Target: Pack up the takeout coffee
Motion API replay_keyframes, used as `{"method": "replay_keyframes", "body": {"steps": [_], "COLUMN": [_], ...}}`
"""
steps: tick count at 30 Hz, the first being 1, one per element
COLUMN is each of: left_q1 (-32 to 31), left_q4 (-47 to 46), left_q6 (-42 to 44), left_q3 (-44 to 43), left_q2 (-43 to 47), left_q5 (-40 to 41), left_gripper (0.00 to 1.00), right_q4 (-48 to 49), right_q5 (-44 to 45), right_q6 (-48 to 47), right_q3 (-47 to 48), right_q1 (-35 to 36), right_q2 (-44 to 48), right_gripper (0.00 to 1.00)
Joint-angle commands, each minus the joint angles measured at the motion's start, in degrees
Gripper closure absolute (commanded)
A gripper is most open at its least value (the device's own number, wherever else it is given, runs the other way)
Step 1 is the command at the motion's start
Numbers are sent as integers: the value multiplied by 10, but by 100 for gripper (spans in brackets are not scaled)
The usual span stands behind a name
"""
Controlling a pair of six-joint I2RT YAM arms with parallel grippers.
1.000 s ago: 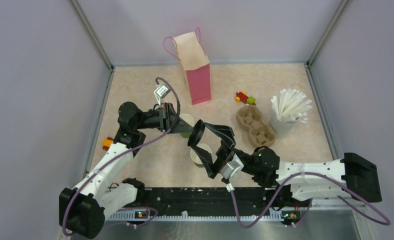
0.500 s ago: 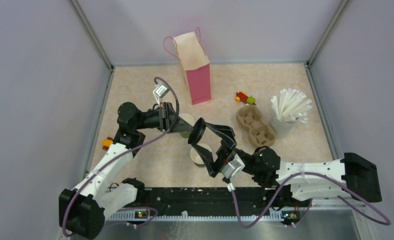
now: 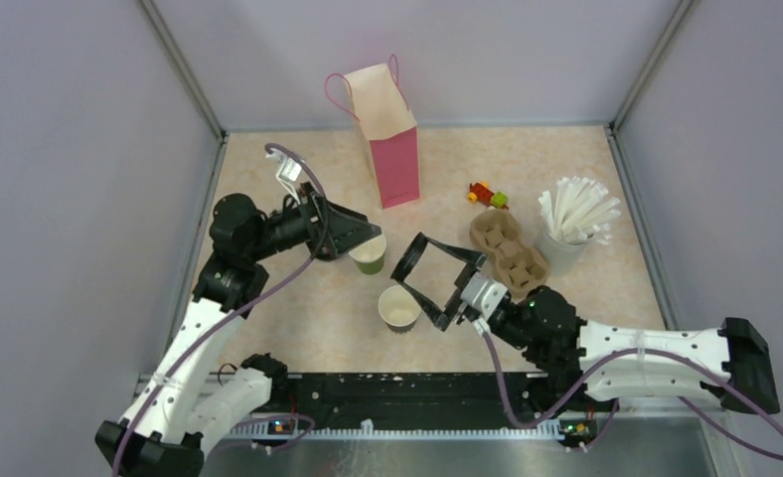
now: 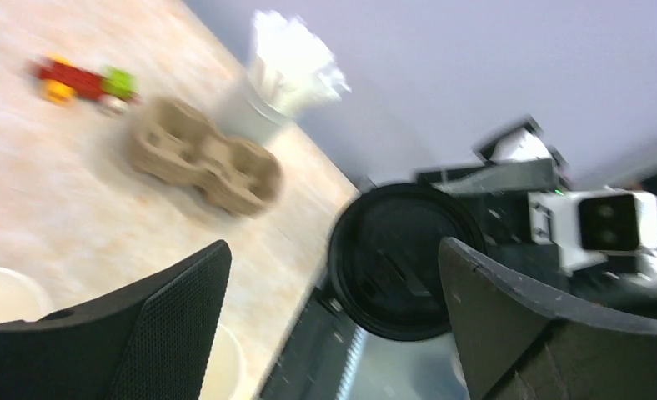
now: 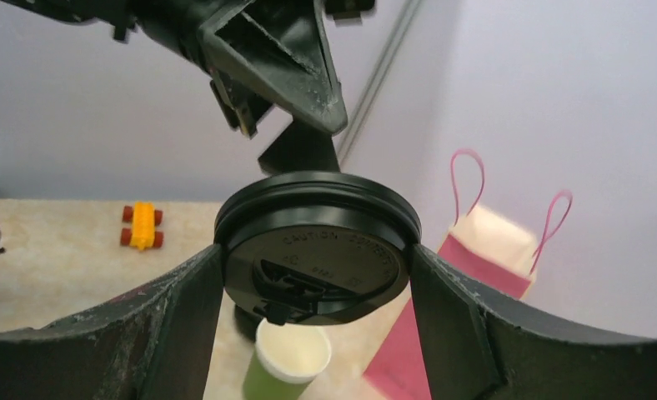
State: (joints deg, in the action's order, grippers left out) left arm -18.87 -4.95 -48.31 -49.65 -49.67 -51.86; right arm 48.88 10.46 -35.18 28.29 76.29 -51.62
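The right tool (image 3: 413, 263) is clamped on a black lid (image 5: 313, 250), its two fingers pressed against opposite edges of the rim. The lid is held on edge above the tabletop (image 3: 298, 318), a little right of centre, with its raised face and sip tab turned towards the right wrist camera. The left tool (image 3: 363, 231) stands spread wide with nothing between its fingers. It points right, towards the lid, and its tips are just above the far-left side of a green cup (image 3: 369, 256). That cup stands upright and uncovered near the middle of the tabletop, pale inside, just left of the held lid. A second cup (image 3: 399, 308), also upright and uncovered, stands nearer the arms, below and slightly left of the lid and apart from the green one. Whether either cup holds liquid cannot be told. A brown pulp carrier (image 3: 507, 246) lies to the right of the right tool. Beside it, further right, is a pale cup of white straws (image 3: 571, 224). A few small toy bricks (image 3: 487, 194) sit just beyond the carrier. A pink paper bag (image 3: 392, 139) stands upright and open at the far side, and a small orange toy (image 3: 214, 285) lies by the left wall. The left wrist view is blurred.
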Motion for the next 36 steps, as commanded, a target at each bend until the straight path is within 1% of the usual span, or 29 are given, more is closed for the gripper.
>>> {"method": "replay_keyframes", "body": {"steps": [1, 3, 5, 9, 13, 15, 17, 21, 24, 29, 33, 36], "left_q1": [0, 0, 0, 1, 1, 1, 2, 3, 3, 4, 3, 3], "left_q4": [216, 251, 283, 343, 397, 411, 403, 390, 371, 349, 348, 351], "left_q6": [211, 234, 242, 233, 208, 187, 168, 107, 85, 80, 96, 106], "left_q3": [-50, -41, -31, -6, 5, 12, 30, 77, 113, 154, 156, 152], "left_q2": [23, 29, 30, 25, 21, 29, 48, 88, 118, 175, 197, 202], "left_q5": [258, 341, 391, 482, 561, 589, 595, 610, 610, 602, 600, 589], "left_gripper": [1, 1, 1, 1, 1, 1, 1, 1, 1, 2, 3, 4], "right_q4": [-252, -353, -444, -673, -790, -839, -887, -942, -991, -1045, -1059, -1084], "right_q5": [130, 165, 190, 233, 203, 190, 175, 137, 129, 81, 38, 37], "right_q6": [228, 324, 417, 568, 647, 671, 686, 688, 685, 671, 654, 649], "right_q3": [84, 120, 152, 256, 333, 369, 405, 472, 524, 598, 617, 637], "right_q1": [4, 4, 4, 4, 4, 4, 4, 4, 1, -21, -45, -57], "right_q2": [38, 33, 18, -42, -105, -142, -180, -252, -308, -388, -421, -444], "right_gripper": [30, 33, 34, 32, 32, 32, 32, 31, 29, 27, 28, 28]}}
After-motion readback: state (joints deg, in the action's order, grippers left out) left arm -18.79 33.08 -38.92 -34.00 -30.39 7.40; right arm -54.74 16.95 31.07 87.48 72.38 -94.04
